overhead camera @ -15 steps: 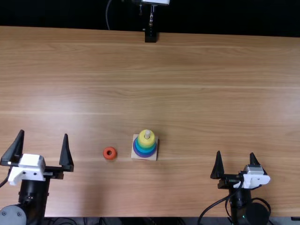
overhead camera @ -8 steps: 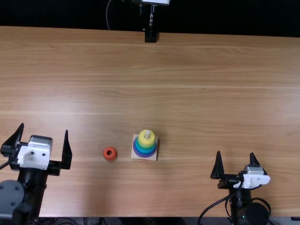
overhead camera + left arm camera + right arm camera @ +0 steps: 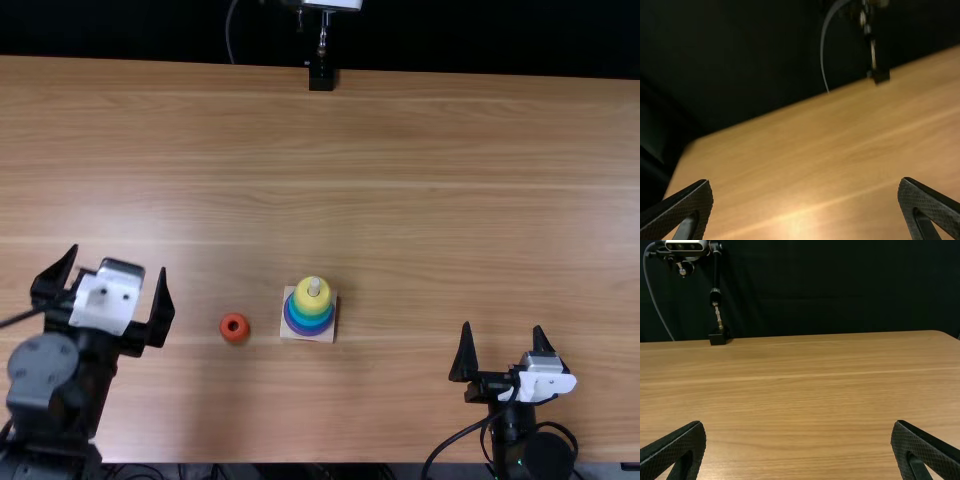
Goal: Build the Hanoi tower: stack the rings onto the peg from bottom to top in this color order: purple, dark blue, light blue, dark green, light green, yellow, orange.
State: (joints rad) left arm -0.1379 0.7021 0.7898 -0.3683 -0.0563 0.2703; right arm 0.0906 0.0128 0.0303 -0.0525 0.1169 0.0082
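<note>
In the top view my left gripper [image 3: 118, 262] stands open at the left, with the orange ring [image 3: 234, 327] lying flat on the table to its right. Right of that ring, a pale square base [image 3: 288, 333] holds the stack, its yellow ring [image 3: 312, 295] uppermost around the peg [image 3: 314, 286], with light blue and purple edges below. My right gripper [image 3: 502, 334] is open near the lower right, well away from the stack. The left wrist view has the left gripper [image 3: 805, 207] with its fingers wide apart; likewise the right gripper [image 3: 798, 447] in the right wrist view.
A camera stand [image 3: 321, 76] is mounted at the table's far edge, with a grey cable beside it. The wooden table [image 3: 450, 200] spreads out behind the rings and both arms. A black cable loops beside the right arm at the near edge.
My left gripper shifted right and farther up the table, tilting as it went. The right arm, the orange ring and the stack have stayed put.
</note>
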